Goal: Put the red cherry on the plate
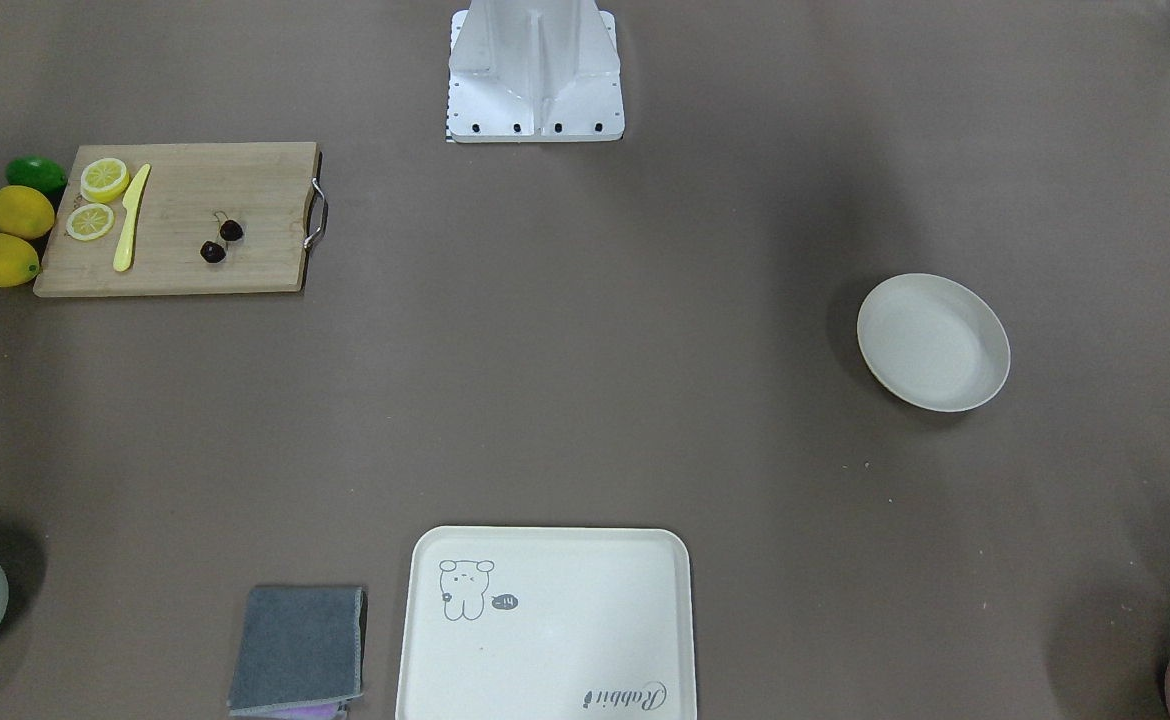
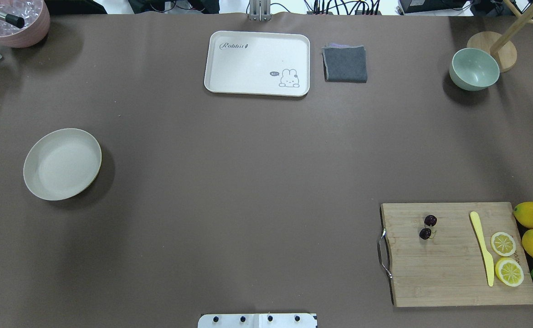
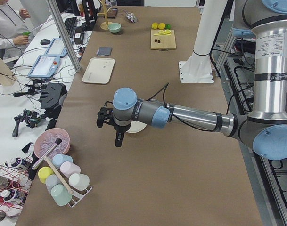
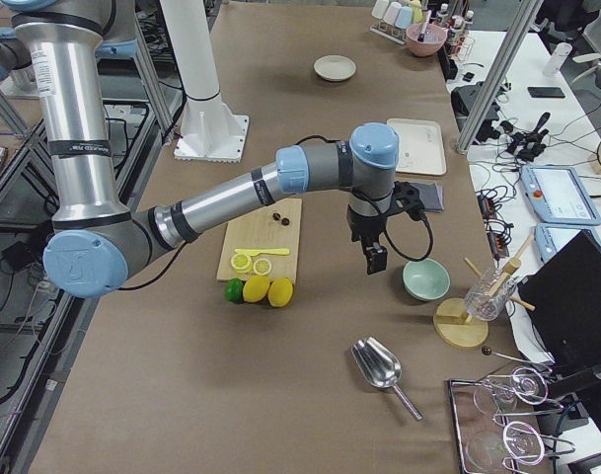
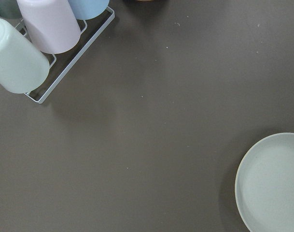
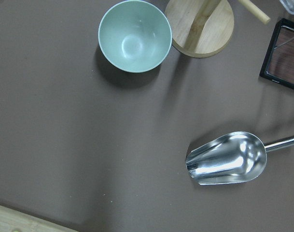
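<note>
Red cherry (image 2: 430, 221) pair is sitting on the wooden cutting board (image 2: 448, 273) on the robot's right side of the desk (image 2: 248, 182), at the board's end nearer the desk's middle, and nothing's touching it. The two fruits line up roughly toward-and-away from the robot, one just past the other. Right gripper (image 4: 376, 259) hangs over bare desk off the board's far edge, toward the green bowl (image 4: 424, 278), so the cherry lies back toward the robot's base from it. Left gripper (image 3: 118, 140) is way over by the plate (image 2: 62, 164), well apart from the board on the opposite side. So the right arm's clearly the nearer one for the pick. Only the side cams show the grippers, so I can't tell if either one is spread or closed
</note>
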Action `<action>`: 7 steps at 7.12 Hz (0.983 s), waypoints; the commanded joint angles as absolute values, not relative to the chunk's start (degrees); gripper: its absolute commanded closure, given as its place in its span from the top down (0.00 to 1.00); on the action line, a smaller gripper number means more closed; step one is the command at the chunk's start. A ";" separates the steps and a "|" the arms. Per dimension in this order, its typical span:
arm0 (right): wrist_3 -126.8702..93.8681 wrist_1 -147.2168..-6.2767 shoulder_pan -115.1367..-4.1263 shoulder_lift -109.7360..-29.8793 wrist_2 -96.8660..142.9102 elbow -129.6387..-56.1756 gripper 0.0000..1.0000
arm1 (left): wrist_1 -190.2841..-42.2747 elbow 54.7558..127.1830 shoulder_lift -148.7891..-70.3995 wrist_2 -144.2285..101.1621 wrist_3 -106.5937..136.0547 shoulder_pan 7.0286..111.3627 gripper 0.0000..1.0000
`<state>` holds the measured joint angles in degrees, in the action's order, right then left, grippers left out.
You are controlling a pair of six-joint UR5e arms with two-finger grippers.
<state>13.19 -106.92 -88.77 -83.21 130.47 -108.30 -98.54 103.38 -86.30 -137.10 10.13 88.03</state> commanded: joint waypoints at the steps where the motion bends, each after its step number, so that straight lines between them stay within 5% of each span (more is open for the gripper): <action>1: 13.27 -106.88 -89.73 -83.32 130.52 -109.59 1.00 | -98.44 104.66 -85.44 -136.85 10.11 88.15 0.98; 7: 12.13 -107.14 -91.49 -84.81 130.43 -109.08 1.00 | -97.47 102.06 -81.55 -136.23 1.09 88.50 0.98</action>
<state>12.23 -107.13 -91.31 -84.40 130.37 -109.26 -97.85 103.84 -80.98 -136.52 5.41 88.40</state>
